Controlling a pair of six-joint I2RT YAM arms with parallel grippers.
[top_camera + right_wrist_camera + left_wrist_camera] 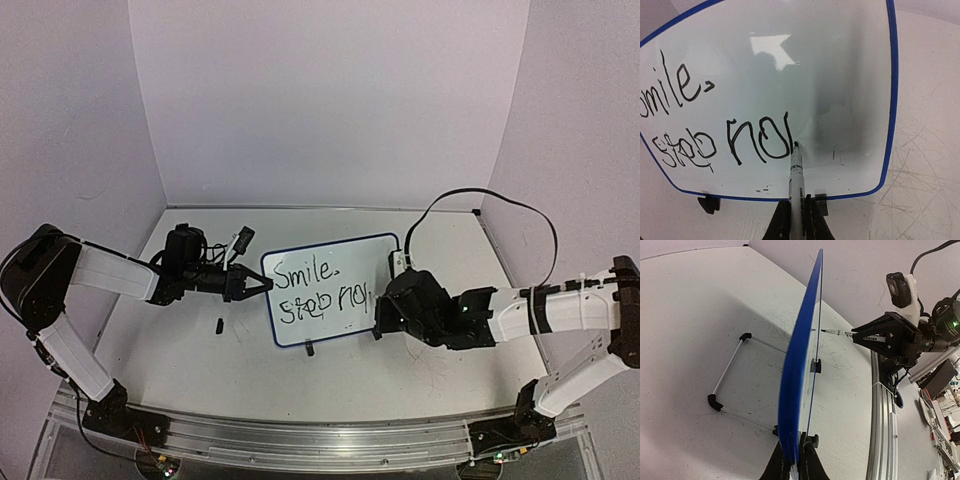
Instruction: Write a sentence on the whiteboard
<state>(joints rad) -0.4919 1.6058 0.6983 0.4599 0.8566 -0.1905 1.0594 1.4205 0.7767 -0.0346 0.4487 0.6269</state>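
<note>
sentence [715,135]: two black lines, "Smile." above "Stop" and a few more letters, ending at the marker tip | whiteboard [850,75]: propped upright just ahead of right gripper [797,202] | right gripper: clenched on marker [796,170], tip touching whiteboard | left gripper [792,462]: clamped on whiteboard's edge | table [180,340]: beneath both

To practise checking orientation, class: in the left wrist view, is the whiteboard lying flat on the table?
No, the whiteboard stands on edge, rising from the table, its rim clamped in the left pincer.
</note>
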